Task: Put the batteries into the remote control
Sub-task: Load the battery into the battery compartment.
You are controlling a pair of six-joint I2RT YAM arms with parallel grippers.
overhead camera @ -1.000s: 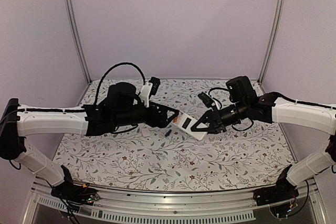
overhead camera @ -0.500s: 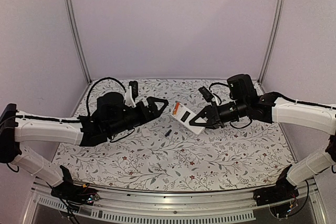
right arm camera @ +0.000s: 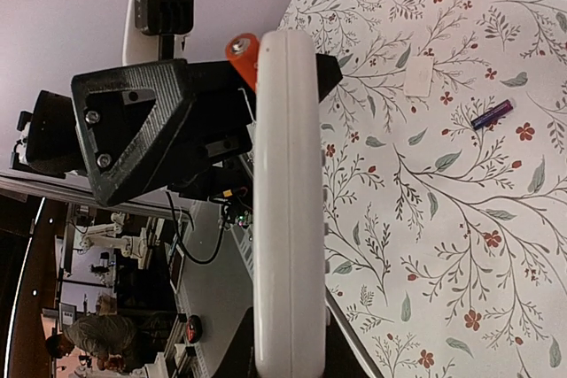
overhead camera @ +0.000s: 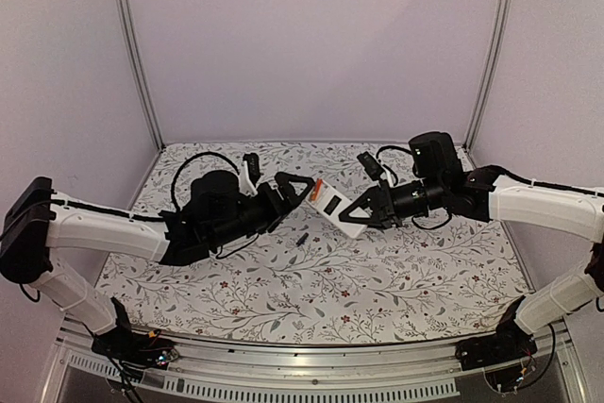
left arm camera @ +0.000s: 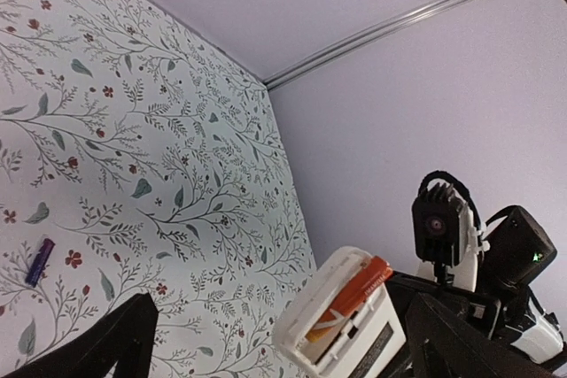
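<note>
Floral cloth (overhead camera: 377,299) below, lavender walls (overhead camera: 311,44) behind. Holds the remote control (overhead camera: 332,205) aloft, clamped in the right gripper (overhead camera: 363,209), with the orange-red battery (overhead camera: 317,189) poking from its upper end and the black battery (overhead camera: 301,239) lying loose on the cloth. Left gripper (overhead camera: 294,186) spread wide, just beside the remote.

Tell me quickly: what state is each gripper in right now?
Left gripper: open, holding nothing.
Right gripper: shut on the remote.
</note>
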